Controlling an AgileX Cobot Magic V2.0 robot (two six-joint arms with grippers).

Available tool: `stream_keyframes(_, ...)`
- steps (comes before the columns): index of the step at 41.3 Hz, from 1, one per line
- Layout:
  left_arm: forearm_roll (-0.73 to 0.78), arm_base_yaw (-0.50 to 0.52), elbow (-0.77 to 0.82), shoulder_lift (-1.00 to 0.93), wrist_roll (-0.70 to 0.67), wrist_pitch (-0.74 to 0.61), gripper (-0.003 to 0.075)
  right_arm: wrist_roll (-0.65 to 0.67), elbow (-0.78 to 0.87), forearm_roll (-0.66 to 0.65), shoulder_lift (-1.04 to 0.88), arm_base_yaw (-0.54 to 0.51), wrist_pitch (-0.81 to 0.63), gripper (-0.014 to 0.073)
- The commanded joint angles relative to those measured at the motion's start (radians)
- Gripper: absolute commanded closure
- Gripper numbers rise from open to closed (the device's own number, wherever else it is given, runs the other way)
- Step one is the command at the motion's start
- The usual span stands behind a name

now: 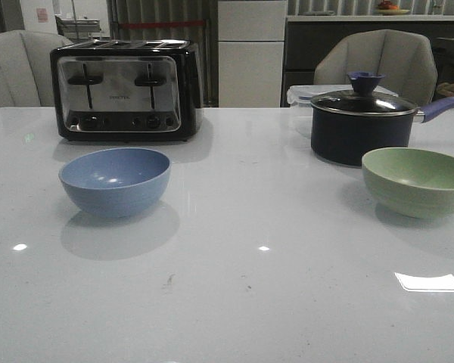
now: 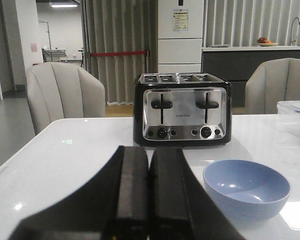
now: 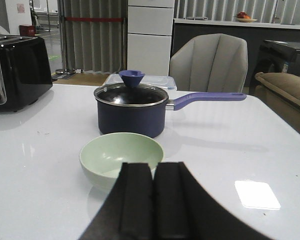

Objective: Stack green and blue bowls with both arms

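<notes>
The muted blue bowl (image 1: 115,180) stands upright and empty on the white table at the left; it also shows in the left wrist view (image 2: 246,189). The pale green bowl (image 1: 418,181) stands upright and empty at the right edge, in front of the pot; it also shows in the right wrist view (image 3: 121,159). My left gripper (image 2: 148,152) is shut and empty, short of the blue bowl and to its side. My right gripper (image 3: 153,167) is shut and empty, just short of the green bowl. Neither arm shows in the front view.
A black and steel toaster (image 1: 125,89) stands behind the blue bowl. A dark lidded pot (image 1: 361,122) with a blue handle stands right behind the green bowl, a clear plastic box (image 3: 140,80) behind it. Grey chairs stand beyond the table.
</notes>
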Motion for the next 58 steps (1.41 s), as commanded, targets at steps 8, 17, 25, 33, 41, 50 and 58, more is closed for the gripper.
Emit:
stream_keyframes(8,0.000,-0.003,0.005,-0.019,-0.003,-0.084,0.0627,-0.009,-0.003,-0.001,-0.018,-0.006,-0.107,0.0564)
stream_keyframes(17,0.000,-0.003,0.003,-0.019,-0.003,-0.134,0.0627,-0.009,-0.011,-0.002,-0.018,-0.005,-0.139,0.0564)
stream_keyframes(25,0.000,-0.006,-0.128,-0.017,-0.003,-0.109,0.0627,-0.009,-0.164,-0.002,-0.017,-0.005,-0.066,0.0564)
stream_keyframes(33,0.000,-0.006,-0.371,0.049,-0.003,0.062,0.0627,-0.009,-0.393,-0.002,0.074,-0.005,0.105,0.0564)
stream_keyframes(41,0.000,-0.006,-0.579,0.207,-0.003,0.293,0.0627,-0.009,-0.586,-0.003,0.257,-0.005,0.322,0.0564)
stream_keyframes(50,-0.014,-0.006,-0.633,0.380,-0.003,0.502,0.0627,-0.009,-0.647,-0.003,0.434,-0.005,0.456,0.0564)
stream_keyframes(58,-0.014,-0.006,-0.630,0.492,-0.003,0.605,0.0627,-0.009,-0.647,-0.003,0.565,-0.005,0.562,0.0564)
